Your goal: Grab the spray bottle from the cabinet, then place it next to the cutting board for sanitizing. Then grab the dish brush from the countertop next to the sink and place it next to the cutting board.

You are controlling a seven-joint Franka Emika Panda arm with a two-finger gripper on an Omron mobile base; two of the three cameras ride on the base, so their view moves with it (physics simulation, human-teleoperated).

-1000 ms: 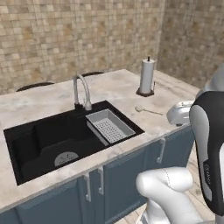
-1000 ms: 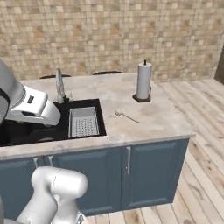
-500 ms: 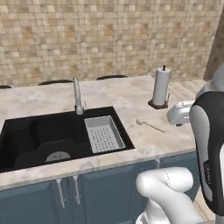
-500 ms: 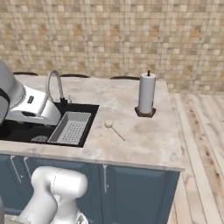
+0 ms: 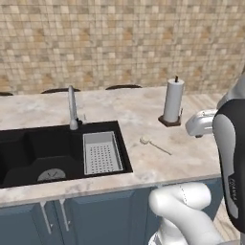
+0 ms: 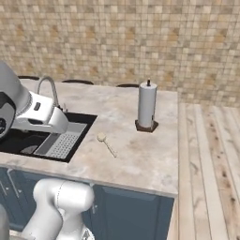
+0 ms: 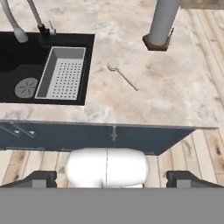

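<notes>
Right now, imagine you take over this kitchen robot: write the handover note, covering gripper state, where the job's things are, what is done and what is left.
Gripper: open, empty, held back off the countertop.
Dish brush: lies flat on the countertop between the sink and the white cylinder on a brown base, untouched.
Done: cannot be judged from these views.
Left: reach the brush, grasp it, carry it to the cutting board.
</notes>
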